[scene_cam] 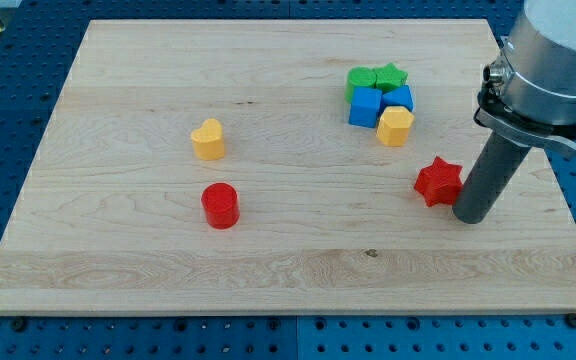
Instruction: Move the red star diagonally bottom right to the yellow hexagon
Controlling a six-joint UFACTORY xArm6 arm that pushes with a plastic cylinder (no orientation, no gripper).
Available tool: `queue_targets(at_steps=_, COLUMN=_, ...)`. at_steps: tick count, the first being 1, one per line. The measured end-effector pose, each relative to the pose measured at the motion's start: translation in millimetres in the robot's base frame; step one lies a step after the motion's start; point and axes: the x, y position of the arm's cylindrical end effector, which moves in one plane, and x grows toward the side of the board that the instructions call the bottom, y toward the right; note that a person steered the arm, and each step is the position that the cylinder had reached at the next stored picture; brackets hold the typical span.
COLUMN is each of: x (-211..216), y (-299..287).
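Observation:
The red star (pixel 437 181) lies on the wooden board at the view's right, below and to the right of the yellow hexagon (pixel 395 126). The hexagon sits at the bottom right of a small cluster of blocks. My tip (pixel 470 214) rests on the board just right of the red star, touching or nearly touching its right side. The dark rod rises from it towards the view's top right.
The cluster holds a green block (pixel 361 79), a green star (pixel 391 75) and two blue blocks (pixel 365 106) (pixel 399 97). A yellow heart (pixel 208 139) and a red cylinder (pixel 220 205) stand left of centre. The board's right edge (pixel 553 180) is close to my tip.

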Motion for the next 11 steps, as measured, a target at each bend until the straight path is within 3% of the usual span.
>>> queue_targets(at_steps=2, x=-1, y=8)
queue_targets(at_steps=3, x=11, y=-41)
queue_targets(at_steps=4, x=-14, y=-73)
queue_targets(at_steps=8, x=-44, y=-40)
queue_targets(at_steps=11, x=-4, y=-4)
